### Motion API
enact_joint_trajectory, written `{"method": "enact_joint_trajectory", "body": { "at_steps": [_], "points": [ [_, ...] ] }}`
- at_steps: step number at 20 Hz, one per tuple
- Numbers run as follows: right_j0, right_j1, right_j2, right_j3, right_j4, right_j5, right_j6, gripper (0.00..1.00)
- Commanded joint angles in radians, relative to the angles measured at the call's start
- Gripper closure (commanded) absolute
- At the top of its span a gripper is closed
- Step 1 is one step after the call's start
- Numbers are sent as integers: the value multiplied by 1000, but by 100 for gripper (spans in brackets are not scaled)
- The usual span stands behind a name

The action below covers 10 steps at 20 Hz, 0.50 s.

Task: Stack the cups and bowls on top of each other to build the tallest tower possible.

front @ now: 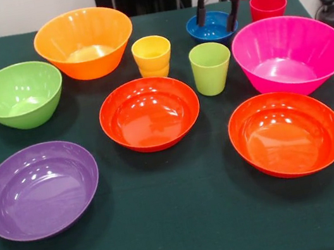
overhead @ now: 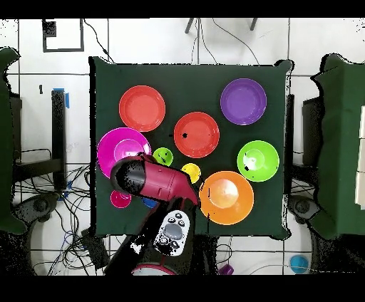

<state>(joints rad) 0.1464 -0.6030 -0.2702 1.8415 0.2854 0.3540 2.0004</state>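
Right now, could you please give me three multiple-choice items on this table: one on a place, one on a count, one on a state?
1. The gripper is over which bowl?
A. purple
B. blue
C. green

2. How many cups stand on the table?
A. one
B. three
C. five

3. How are the bowls and cups lying?
A. all separate, nothing stacked
B. all nested in one pile
C. all upside down

Answers:
1 B: in the front view, the fingers are well above the small blue bowl.
2 B: the yellow cup, green cup and red cup.
3 A: each stands alone, mouth up, on the table.
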Motion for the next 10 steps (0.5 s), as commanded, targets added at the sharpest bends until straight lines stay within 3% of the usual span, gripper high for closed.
{"method": "enact_joint_trajectory", "body": {
  "at_steps": [1,10],
  "points": [
    [0,48,113,17,-1,43,133,0],
    [44,48,81,34,19,56,185,0]
  ]
}}
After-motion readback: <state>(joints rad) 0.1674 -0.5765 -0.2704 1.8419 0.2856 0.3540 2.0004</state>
